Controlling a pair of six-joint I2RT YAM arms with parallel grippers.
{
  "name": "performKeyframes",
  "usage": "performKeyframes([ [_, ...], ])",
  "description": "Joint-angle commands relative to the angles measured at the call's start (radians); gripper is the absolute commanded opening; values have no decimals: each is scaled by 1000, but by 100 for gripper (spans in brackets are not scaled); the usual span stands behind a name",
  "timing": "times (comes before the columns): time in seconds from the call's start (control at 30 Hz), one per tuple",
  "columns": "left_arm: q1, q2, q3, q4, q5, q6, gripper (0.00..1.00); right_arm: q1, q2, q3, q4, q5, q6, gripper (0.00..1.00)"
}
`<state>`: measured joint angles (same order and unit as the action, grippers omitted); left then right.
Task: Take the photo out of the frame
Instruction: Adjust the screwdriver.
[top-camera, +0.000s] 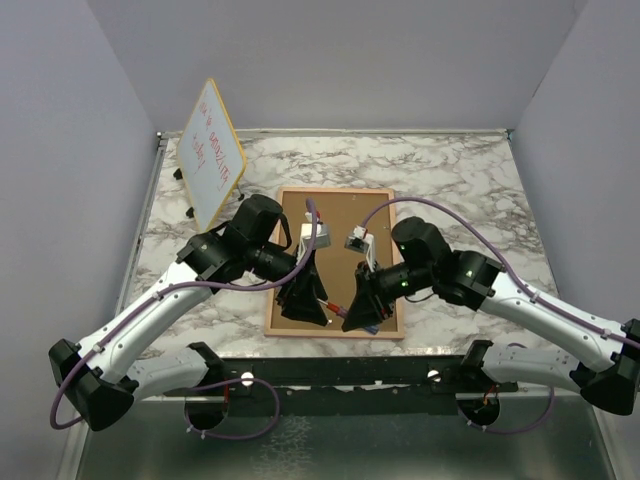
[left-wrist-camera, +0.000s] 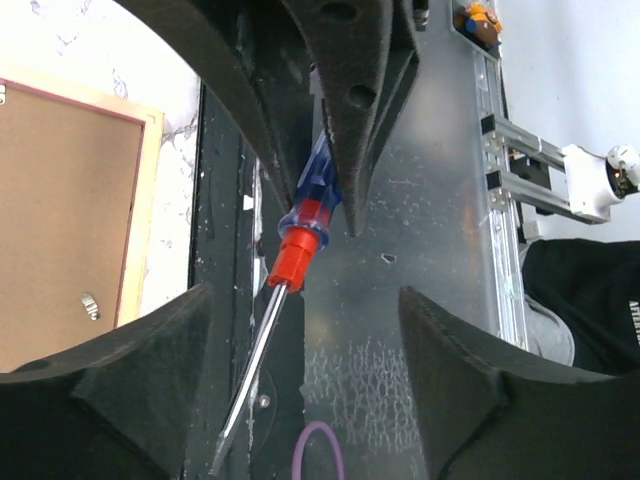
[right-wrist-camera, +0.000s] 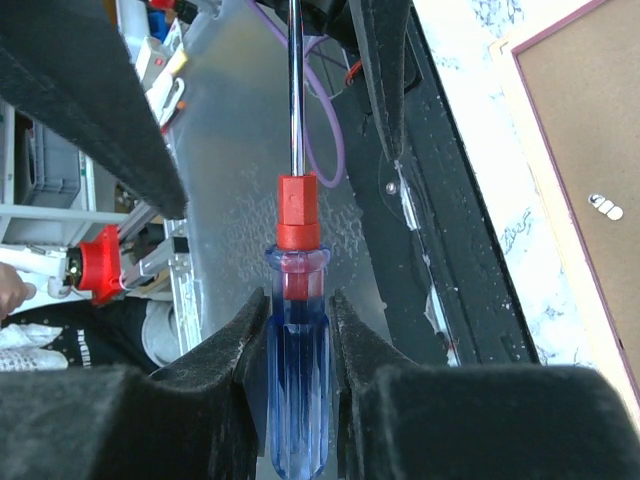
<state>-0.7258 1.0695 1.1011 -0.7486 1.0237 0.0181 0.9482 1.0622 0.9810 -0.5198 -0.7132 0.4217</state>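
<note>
A large rectangular picture frame (top-camera: 335, 215) with a thin pink border is seen from above, laid face down at the centre of the white marble-patterned desk (top-camera: 450, 170). Its brown fibreboard back faces up, and a small metal clip (right-wrist-camera: 604, 205) is shown lying flat on it. The photo cannot be seen and is judged to be shut in under that backing. A yellow-edged whiteboard (top-camera: 210, 150) with red writing is propped at ten o'clock from the frame. Both claws are held together over the frame's six o'clock edge. The right claw (right-wrist-camera: 297, 300) is closed narrowly on the translucent blue handle of a screwdriver (right-wrist-camera: 297, 330) with a red collar, and the steel shaft is pointed to twelve o'clock in the right wrist view. The left claw (left-wrist-camera: 303, 300) is spread wide, nothing gripped, and the shaft is seen to pass between its fingers. The step in hand is judged to be readying the tool, perhaps passing it across, with no clip yet worked. For the next move, a firm hold on the screwdriver is called for, then its tip must be brought under a clip.
</note>
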Motion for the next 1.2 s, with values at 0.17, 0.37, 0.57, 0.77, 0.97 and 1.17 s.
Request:
performKeyframes([
  [0.17,3,19,8,-19,-91,35,30,0,25,-2,21,-65,5,1],
  [0.37,4,20,-21,-16,-104,39,0,0,15,-7,6,35,19,4],
  [0.57,15,-52,-104,172,-153,-110,0,0,-46,-34,75,250,128,64],
  [0.77,84,-163,-303,643,-188,-479,0,-2,-193,-117,206,473,217,90],
  [0.97,111,-178,-446,1146,-112,-835,0,-98,-285,-163,267,479,237,95],
  [1.17,112,-171,-390,1154,-74,-822,0,-179,-245,-177,410,223,265,93],
])
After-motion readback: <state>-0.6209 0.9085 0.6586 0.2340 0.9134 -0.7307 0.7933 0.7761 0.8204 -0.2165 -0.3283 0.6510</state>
